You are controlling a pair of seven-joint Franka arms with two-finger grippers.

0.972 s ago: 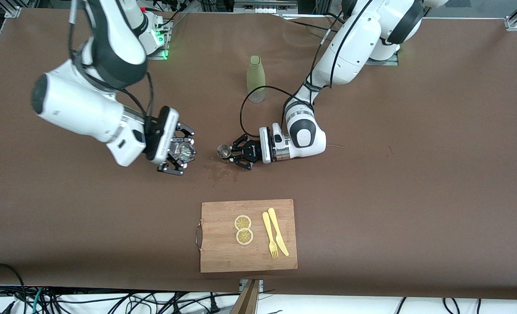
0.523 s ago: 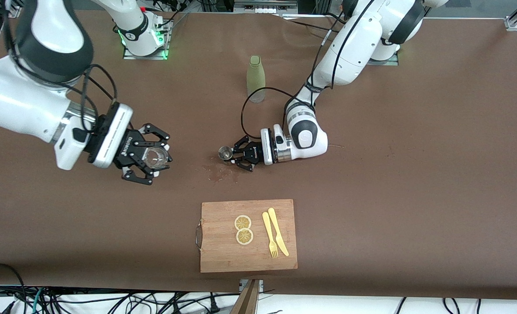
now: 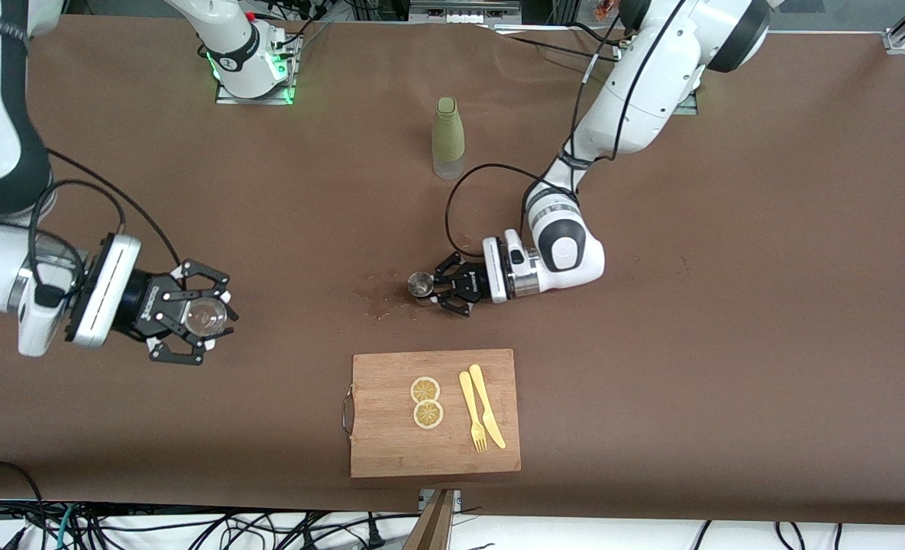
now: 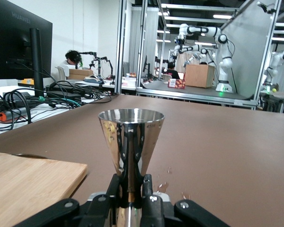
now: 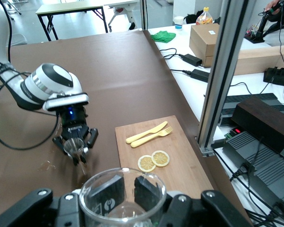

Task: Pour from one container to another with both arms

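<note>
Right gripper (image 3: 192, 321), clamped on clear round glass cup (image 3: 206, 315), had swung away toward the right arm's end of the table, over bare brown tabletop (image 3: 727, 305). Left gripper (image 3: 441, 289), closed on polished conical steel jigger (image 3: 420, 284), had shifted slightly toward the front camera. Containers now well apart; pouring judged finished. Spilt specks (image 3: 379, 304) beside jigger. Matte green bottle (image 3: 447, 137) upright, untouched.

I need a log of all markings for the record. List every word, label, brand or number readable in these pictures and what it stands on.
"HUAWEI": on the top edge of the black monitor, in the left wrist view.
White lettering on the right pincer's black body: too blurred to read.
Label on the left pincer's body, in the right wrist view: too small to read.
Steel jigger, glass beaker, green bottle, cutting board: no text visible.
</note>
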